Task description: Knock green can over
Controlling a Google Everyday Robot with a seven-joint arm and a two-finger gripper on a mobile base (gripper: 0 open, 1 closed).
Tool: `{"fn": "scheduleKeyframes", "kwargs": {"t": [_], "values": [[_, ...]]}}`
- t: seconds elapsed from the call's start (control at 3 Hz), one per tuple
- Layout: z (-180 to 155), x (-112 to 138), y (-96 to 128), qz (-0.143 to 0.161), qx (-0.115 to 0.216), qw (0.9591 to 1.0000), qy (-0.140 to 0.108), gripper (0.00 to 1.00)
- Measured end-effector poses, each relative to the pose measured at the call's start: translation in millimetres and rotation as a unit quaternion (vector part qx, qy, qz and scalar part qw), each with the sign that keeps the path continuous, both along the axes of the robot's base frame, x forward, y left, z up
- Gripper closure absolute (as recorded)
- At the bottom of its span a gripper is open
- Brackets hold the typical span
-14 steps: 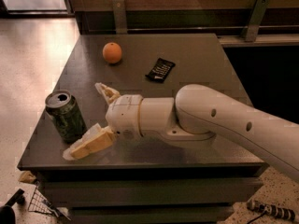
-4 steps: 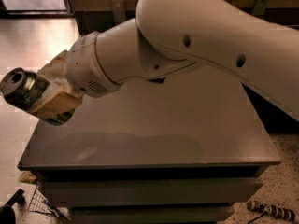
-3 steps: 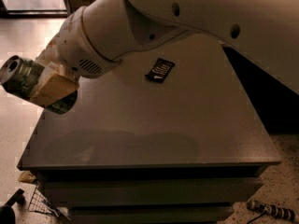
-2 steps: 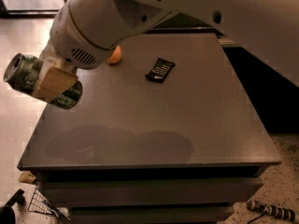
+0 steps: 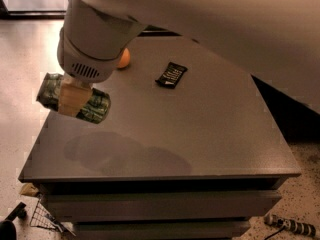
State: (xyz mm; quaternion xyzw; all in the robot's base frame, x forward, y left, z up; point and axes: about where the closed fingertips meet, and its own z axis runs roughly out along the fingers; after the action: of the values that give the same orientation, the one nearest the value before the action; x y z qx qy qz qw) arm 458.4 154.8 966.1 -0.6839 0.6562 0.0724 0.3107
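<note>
A grey table (image 5: 210, 134) is standing on a pale speckled floor (image 5: 20, 79), which is catching warm light. A wire basket (image 5: 47, 219) is sitting below. The gripper (image 5: 74, 98) is hanging over the table's left edge.

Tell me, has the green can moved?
Yes. The green can stood upright on the table, front-left; now the gripper holds it sideways above the left edge.

Gripper (image 5: 73, 102) at 9 o'clock, over left edge of worktop (image 5: 210, 134), jaws clamped on green can (image 5: 98, 107). Can tipped sideways, held above surface. Orange (image 5: 124, 59) at 11 o'clock, half hidden behind arm (image 5: 210, 29). Black packet (image 5: 171, 74) near 12 o'clock, lying flat.
</note>
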Motion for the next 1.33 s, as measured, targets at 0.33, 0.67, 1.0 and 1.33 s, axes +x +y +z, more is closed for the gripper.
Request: {"fn": "scheduleKeyframes", "kwargs": {"t": [0.33,0.67,1.0,1.33], "values": [[-26.1,11.9,-22.7,-0.036,-0.069,0.9966,-0.027,1.00],[-61.0,18.0,-39.5,-0.053,-0.111,0.9916,-0.040,1.00],[-104.8,15.5,-40.3,-0.051,-0.112,0.9919,-0.032,1.00],[-124.2,11.3,-24.4,-0.035,-0.078,0.9961,-0.021,1.00]]}}
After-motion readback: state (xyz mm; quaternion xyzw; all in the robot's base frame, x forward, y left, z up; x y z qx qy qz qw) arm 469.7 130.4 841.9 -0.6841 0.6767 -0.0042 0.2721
